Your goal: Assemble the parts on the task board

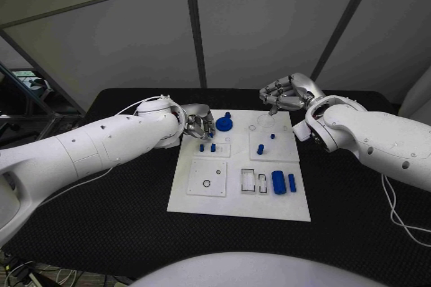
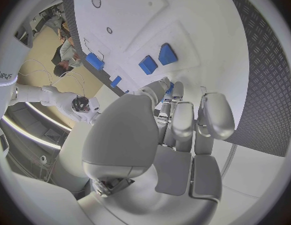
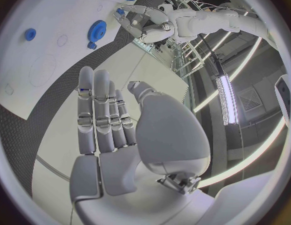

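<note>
In the middle of the black table [image 1: 108, 237] lies the white board [image 1: 235, 206], with the small blue parts spread over it. A blue gear [image 1: 223, 123] sits near the far left corner, two short pegs [image 1: 207, 148] stand just in front of it, another peg [image 1: 260, 149] stands near the centre, and two longer cylinders [image 1: 283, 182] lie side by side toward the near right. Two open rectangular slots sit just beside the cylinders, and a square plate with small holes is on the near left.

Judgement on handling: parts look like hard, light plastic, smooth, so likely a bit slippery and easy to knock over or roll. Pegs are best pinched by their sides from above; the gear by its rim or its raised hub; the cylinders across the middle so they don't roll away.

The left hand [image 1: 196, 126] hangs at the board's far left edge, just beside the gear and the pegs. Its fingers [image 2: 183, 120] are partly curled, tips near a blue part, but whether they grip anything I cannot tell.

The right hand [image 1: 286, 93] hovers over the board's far right corner, well apart from the cylinders. Its fingers [image 3: 98, 115] are straight and together, thumb apart, holding nothing.
</note>
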`<state>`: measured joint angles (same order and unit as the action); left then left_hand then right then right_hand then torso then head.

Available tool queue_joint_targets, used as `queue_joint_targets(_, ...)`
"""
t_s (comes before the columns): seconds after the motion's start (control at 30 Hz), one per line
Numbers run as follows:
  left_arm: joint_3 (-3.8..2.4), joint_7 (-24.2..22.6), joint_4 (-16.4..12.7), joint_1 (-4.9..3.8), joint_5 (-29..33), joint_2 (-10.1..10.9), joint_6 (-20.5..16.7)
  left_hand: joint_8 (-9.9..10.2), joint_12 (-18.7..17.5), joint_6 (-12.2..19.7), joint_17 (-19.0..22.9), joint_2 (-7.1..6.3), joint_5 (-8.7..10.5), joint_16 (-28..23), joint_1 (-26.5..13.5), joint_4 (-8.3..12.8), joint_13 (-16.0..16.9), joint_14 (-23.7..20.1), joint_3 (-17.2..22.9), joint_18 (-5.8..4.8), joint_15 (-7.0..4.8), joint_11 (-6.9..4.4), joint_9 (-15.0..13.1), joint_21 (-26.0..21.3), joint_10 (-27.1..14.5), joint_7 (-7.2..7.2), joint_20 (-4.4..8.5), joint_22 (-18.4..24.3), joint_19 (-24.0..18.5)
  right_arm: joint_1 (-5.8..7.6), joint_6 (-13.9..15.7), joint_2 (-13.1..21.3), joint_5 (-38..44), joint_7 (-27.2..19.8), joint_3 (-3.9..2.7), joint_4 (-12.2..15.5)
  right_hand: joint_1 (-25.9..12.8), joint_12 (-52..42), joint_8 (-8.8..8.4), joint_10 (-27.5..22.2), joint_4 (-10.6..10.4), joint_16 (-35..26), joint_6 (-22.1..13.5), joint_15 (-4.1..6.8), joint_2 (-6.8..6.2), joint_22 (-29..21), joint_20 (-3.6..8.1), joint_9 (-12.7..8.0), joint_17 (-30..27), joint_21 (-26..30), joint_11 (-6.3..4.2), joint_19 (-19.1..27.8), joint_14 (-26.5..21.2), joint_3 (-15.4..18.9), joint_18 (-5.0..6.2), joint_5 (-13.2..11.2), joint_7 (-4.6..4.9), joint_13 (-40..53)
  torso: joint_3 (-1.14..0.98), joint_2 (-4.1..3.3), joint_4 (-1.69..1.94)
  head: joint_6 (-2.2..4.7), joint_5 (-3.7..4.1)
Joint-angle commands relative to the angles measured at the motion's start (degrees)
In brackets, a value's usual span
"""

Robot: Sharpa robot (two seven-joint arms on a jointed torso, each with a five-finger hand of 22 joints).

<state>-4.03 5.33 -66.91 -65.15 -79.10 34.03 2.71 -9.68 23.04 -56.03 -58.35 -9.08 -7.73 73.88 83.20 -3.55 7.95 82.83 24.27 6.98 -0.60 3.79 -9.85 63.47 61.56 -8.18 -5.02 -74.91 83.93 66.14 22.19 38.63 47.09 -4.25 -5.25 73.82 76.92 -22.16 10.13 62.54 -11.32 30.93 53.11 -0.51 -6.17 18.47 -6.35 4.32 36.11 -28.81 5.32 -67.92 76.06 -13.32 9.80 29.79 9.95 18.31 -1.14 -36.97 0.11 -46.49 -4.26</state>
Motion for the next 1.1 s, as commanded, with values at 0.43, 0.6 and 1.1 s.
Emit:
queue_joint_targets(0.43, -0.02, 0.8, 0.1, -0.03, 0.1, 0.1, 0.0, 4.1, -0.4, 5.5, 1.0, -0.68, -0.1, 0.5, -0.9, 0.4, 0.8, -0.5, 0.1, -2.61, -0.08, 0.07, 2.6, 0.0, 0.2, -0.51, 0.18, -8.7, 1.2, 0.1, -0.4, 0.1, 0.1, -0.2, -0.03, 0.0, 0.3, -0.5, 0.3, -0.4, -0.1, -0.3, -0.4, -0.16, -0.21, -0.1, -0.13, 0.1, 0.2, 0.5, -0.08, -0.5, -0.2, -0.5, 0.64, 0.7, 0.12, -0.3, 0.01, 0.0, 0.0, 0.09, 0.07)
queue_joint_targets(0.6, -0.02, 0.8, 0.1, -0.02, 0.1, 0.3, -0.4, 5.0, -0.7, 7.1, 1.3, -0.75, -0.15, 0.5, -0.8, 0.5, 1.0, -0.7, 0.0, -2.55, -0.03, 0.18, 3.4, -0.4, -0.1, -0.7, 0.17, -8.7, 1.1, 0.1, -2.3, 0.3, 1.4, 1.1, -0.03, -0.1, 0.6, 0.5, 0.27, -1.9, 0.1, -0.7, -0.7, -0.38, -0.45, -0.3, -0.21, 0.0, 0.1, 0.8, 0.27, -0.3, -0.7, -0.8, 0.58, 0.3, 0.37, -0.9, 0.05, 0.02, 0.01, 0.19, 0.15)
queue_joint_targets(1.1, -1.79, -0.4, -1.3, 0.03, 1.9, 3.5, -3.5, 4.9, -0.9, 6.9, 1.8, -0.9, -0.13, 0.4, -1.0, 0.4, 1.2, -0.9, -0.4, -2.43, 0.03, 0.19, 3.6, -1.1, -0.5, -0.5, 0.12, -8.6, 0.9, 0.1, -8.7, 2.7, 18.0, 3.7, -0.02, -0.5, 5.1, 6.0, 0.87, -0.1, 5.4, 11.0, 3.1, 1.0, -0.36, 2.9, 1.41, 0.0, 8.8, -4.6, -0.5, -5.7, 7.5, -3.1, 0.67, -10.5, -0.59, -7.3, 0.03, 0.09, -0.07, 0.6, 0.47)
